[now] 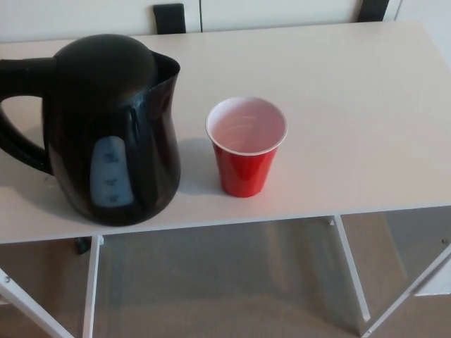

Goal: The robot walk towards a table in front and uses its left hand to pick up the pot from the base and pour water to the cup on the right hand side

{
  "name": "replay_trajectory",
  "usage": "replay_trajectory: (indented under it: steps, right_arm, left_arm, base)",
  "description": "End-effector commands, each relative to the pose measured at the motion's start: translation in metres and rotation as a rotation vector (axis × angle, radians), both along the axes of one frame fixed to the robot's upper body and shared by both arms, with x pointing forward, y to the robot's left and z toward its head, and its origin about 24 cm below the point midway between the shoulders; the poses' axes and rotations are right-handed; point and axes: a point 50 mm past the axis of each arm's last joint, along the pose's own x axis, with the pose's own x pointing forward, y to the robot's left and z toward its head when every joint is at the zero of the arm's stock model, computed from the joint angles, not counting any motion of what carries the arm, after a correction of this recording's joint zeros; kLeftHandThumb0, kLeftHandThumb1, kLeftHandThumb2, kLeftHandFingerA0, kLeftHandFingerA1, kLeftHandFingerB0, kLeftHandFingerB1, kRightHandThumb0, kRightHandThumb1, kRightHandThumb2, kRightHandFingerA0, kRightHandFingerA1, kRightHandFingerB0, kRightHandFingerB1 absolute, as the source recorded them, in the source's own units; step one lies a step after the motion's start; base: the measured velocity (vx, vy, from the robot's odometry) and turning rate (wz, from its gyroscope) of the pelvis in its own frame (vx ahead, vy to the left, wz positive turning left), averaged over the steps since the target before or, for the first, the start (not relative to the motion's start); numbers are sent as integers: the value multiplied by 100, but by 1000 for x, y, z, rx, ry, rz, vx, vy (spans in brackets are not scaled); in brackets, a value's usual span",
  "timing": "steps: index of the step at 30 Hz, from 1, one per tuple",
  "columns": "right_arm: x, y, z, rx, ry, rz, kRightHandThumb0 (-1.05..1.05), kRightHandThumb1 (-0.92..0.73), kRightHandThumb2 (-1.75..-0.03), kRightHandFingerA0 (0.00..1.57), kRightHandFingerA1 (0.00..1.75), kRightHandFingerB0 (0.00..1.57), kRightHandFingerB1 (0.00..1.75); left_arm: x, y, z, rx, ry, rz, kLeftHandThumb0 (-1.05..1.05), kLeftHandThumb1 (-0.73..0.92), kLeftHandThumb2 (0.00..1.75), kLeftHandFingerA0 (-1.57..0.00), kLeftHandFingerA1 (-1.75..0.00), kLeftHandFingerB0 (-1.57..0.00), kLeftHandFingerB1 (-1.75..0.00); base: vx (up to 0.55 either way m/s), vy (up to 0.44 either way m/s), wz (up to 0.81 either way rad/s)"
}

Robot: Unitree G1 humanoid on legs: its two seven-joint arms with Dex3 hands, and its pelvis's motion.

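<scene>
A black electric kettle (113, 127) stands upright on the white table (338, 91) at the left, its handle pointing left and its spout toward the cup. A pale water-level window shows on its front. Whether a base lies under it cannot be told. Just right of the kettle stands a red plastic cup (246, 146) with a white inside, upright, a small gap between the two. Neither of my hands shows in the head view.
The table's front edge runs across the lower part of the picture, with white legs (350, 267) and beige floor below. Two dark upright strips (170, 17) stand behind the far edge. A small dark object (83, 245) lies on the floor under the table's left side.
</scene>
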Motion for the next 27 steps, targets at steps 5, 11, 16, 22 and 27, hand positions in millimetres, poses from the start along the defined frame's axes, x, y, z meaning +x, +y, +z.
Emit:
replay_trajectory:
  steps: [5, 11, 16, 22, 27]
  right_arm:
    - [7, -15, 8, -24, -27, -36, -6, -46, -90, 23, 56, 7, 48]
    - [-1, -21, 12, -72, 16, 45, -9, -44, -87, 24, 55, 15, 50]
    - [-20, -20, 10, -66, 59, 19, -8, -44, -88, 30, 58, 16, 50]
    - [-19, -21, 12, -78, 49, 22, -7, -45, -89, 29, 58, 19, 52]
    - [-18, -21, 12, -54, 39, 19, -7, -46, -90, 29, 59, 17, 52]
  left_arm:
    - [15, -6, 2, -11, -17, 6, 7, 54, 98, -16, -57, -1, -48]
    - [8, -10, -4, -50, -32, -42, 5, 54, 98, -19, -59, -2, -48]
    - [-11, -6, -10, -34, 23, -43, 4, 53, 99, -12, -55, 0, -47]
    - [-10, -8, -11, -42, 9, -52, 3, 74, 67, -26, -61, -6, -39]
    - [-13, -9, -13, -37, 8, -42, 7, 51, 97, -15, -57, -2, -48]
  base:
    - [0, 0, 0]
    - [0, 0, 0]
    - [0, 0, 0]
    - [0, 0, 0]
    - [0, 0, 0]
